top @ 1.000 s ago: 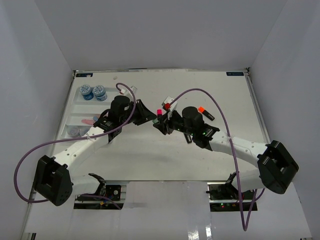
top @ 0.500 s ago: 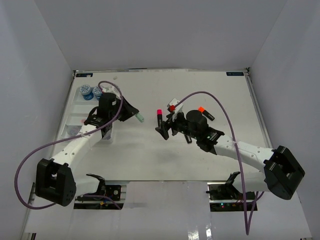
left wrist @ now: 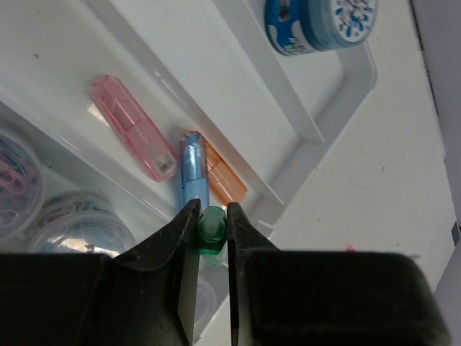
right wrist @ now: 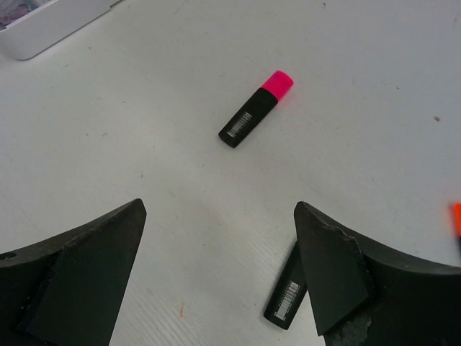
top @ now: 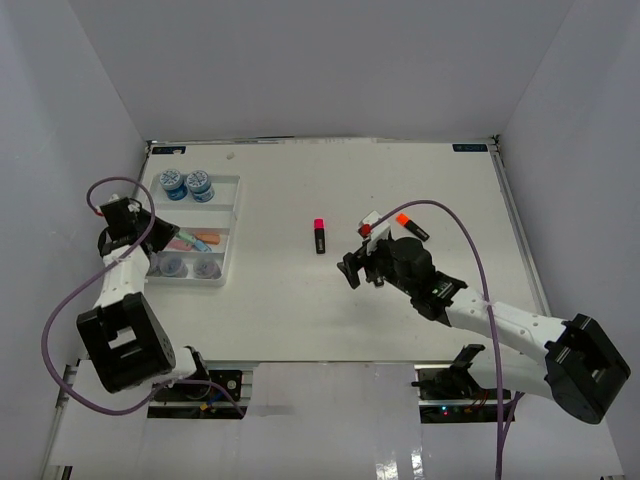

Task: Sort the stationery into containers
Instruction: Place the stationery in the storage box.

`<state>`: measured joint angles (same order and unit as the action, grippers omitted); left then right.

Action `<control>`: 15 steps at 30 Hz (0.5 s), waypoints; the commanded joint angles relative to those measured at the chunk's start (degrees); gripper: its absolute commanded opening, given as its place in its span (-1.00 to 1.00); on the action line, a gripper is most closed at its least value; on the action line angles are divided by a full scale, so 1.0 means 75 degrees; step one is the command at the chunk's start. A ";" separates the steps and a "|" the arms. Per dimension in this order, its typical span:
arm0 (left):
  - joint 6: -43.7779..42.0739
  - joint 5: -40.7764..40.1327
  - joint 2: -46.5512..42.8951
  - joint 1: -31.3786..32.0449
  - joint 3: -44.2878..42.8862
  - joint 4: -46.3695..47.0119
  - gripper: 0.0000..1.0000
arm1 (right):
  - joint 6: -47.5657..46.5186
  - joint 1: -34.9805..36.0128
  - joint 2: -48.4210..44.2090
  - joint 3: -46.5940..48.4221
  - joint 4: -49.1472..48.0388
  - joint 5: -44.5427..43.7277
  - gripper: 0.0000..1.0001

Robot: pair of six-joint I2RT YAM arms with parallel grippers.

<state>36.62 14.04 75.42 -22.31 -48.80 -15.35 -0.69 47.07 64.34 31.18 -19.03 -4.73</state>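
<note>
My left gripper [left wrist: 210, 209] is shut on a small green marker [left wrist: 211, 232], held just above the white tray [top: 224, 208] at its left end. Below it in the tray lie a pink marker [left wrist: 133, 127], a blue marker [left wrist: 193, 171] and an orange marker [left wrist: 223, 174]. A pink-capped black highlighter [top: 319, 236] lies on the table. My right gripper [right wrist: 218, 209] stands open over bare table, nearer than that highlighter [right wrist: 256, 109]. A second black highlighter [right wrist: 288, 292] lies by its right fingertip.
Two blue jars [top: 186, 184] sit in the tray's far compartment and grey jars [top: 190, 267] in its near one. An orange-capped highlighter [top: 411, 225] lies right of the right gripper. The left wall stands close behind the left arm.
The left arm swung left from mid-table to the tray, still gripping the green marker. The right gripper opened, let go of the green marker and drew back toward the near right.
</note>
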 commanded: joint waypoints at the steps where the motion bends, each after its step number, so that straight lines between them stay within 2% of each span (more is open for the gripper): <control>1: -0.0125 0.0378 0.0490 -0.0236 -0.0115 0.0148 -0.62 | -0.0119 -0.0088 -0.0316 -0.0172 -0.0264 -0.0178 0.80; 6: -0.0102 0.0179 0.1193 -0.0401 -0.0572 0.0207 -0.51 | -0.0061 -0.0194 -0.0457 -0.0348 -0.0439 -0.0096 0.80; 15: 0.0004 0.0213 0.1663 -0.0647 -0.0725 0.0324 -0.08 | -0.0014 -0.0241 -0.0422 -0.0419 -0.0510 -0.0025 0.80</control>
<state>36.51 15.07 88.53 -26.59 -52.64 -14.24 -0.60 45.56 62.11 28.25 -19.84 -4.93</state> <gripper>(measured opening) 0.453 0.900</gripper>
